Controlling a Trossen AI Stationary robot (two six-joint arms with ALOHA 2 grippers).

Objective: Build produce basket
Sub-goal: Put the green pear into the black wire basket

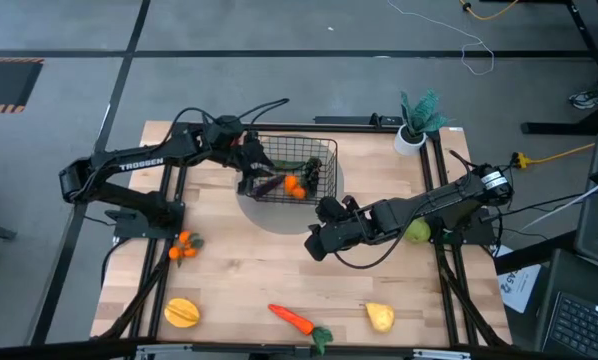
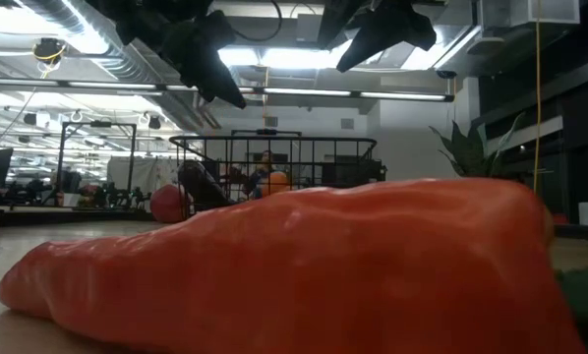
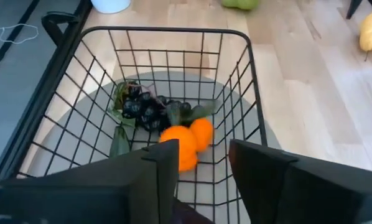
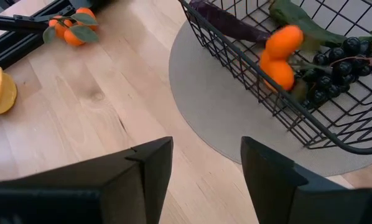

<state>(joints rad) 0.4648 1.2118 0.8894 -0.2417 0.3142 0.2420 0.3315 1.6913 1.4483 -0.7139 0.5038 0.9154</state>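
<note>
My basket (image 1: 297, 168) sits on a grey round mat (image 1: 269, 212) at the far middle of the table (image 1: 239, 270). It already holds a pair of small oranges (image 3: 185, 142), a bunch of dark grapes (image 3: 145, 109), the purple eggplant (image 4: 226, 22) lying along the near wall, and something long and green (image 4: 295, 15) that I take for the cucumber.

My left gripper (image 1: 247, 158) hangs over the basket's left end. Its jaws are apart with nothing between them, and the eggplant lies just below.

My right gripper (image 1: 324, 240) hovers over bare table just outside the basket's near right corner. Its jaws are apart and empty too.

Outside the basket I count six pieces. The yellow-orange fruit (image 1: 182, 313) is at the near left, and the leafy oranges (image 1: 184, 246) are by my left arm's base. The carrot (image 1: 291, 319) lies at the near edge, the yellow pear (image 1: 380, 317) is to its right, a green fruit (image 1: 419, 233) sits under my right arm, and a round red one is left of the basket. I judge the job a little under half done.
</note>
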